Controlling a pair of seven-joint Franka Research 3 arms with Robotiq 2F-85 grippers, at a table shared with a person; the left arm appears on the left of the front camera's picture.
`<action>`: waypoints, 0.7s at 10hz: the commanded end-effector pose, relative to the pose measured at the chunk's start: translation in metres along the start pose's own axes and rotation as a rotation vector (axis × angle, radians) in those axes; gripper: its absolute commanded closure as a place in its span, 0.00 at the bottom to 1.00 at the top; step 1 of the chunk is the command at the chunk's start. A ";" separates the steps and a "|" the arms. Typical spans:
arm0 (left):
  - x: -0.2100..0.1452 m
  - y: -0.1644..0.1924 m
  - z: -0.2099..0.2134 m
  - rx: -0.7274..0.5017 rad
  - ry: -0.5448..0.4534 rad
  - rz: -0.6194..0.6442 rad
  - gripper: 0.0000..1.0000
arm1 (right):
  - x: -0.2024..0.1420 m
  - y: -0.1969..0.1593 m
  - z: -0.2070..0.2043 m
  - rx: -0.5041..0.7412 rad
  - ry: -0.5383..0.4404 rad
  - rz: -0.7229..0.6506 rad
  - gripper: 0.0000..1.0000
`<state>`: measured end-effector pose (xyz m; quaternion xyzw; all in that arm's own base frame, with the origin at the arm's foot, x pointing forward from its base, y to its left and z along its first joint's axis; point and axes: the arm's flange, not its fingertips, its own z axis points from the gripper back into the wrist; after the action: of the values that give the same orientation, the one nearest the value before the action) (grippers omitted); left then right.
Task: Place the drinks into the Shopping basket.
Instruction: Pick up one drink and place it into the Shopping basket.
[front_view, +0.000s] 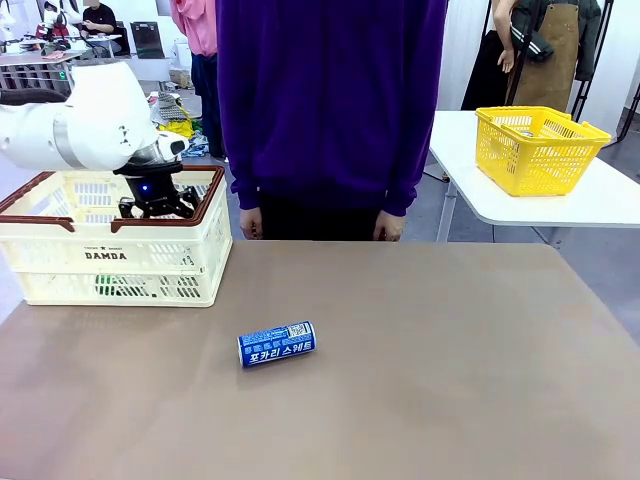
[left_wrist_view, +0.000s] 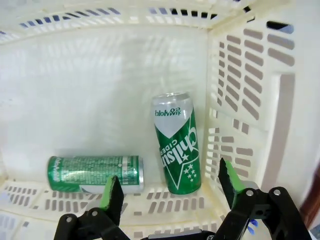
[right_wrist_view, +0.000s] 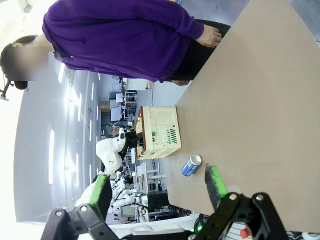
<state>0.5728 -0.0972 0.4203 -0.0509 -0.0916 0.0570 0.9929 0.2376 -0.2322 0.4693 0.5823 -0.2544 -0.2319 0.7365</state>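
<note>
The Shopping basket (front_view: 110, 255), cream with a brown rim, stands at the table's left. My left gripper (front_view: 155, 200) hangs just inside its rim. In the left wrist view that gripper (left_wrist_view: 170, 185) is open and holds nothing. Below it two green drinks lie on the basket's floor (left_wrist_view: 75, 100), one sideways (left_wrist_view: 95, 173) and one lengthwise (left_wrist_view: 176, 142) by the slotted wall. A blue drink can (front_view: 277, 343) with white lettering lies on its side mid-table. My right gripper (right_wrist_view: 157, 187) is open and empty. It looks across the table at the blue can (right_wrist_view: 191, 165) and the basket (right_wrist_view: 160, 132).
A person in a purple top (front_view: 330, 100) stands at the table's far edge, hands hanging at the sides. A yellow mesh basket (front_view: 535, 148) sits on a separate white table at the back right. Bare brown tabletop (front_view: 450, 350) spreads right of the blue can.
</note>
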 end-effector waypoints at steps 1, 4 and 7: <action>-0.002 0.013 0.047 -0.024 -0.065 0.015 0.00 | 0.002 0.003 0.000 0.023 -0.007 0.013 0.00; -0.026 0.032 0.161 -0.249 -0.099 -0.033 0.00 | 0.002 0.003 0.000 0.023 -0.007 0.013 0.00; -0.103 0.048 0.233 -0.629 0.040 -0.208 0.00 | 0.002 0.003 0.000 0.023 -0.007 0.013 0.00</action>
<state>0.4434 -0.0593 0.6413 -0.2969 -0.1410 -0.0366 0.9437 0.2378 -0.2319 0.4693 0.5823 -0.2539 -0.2316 0.7368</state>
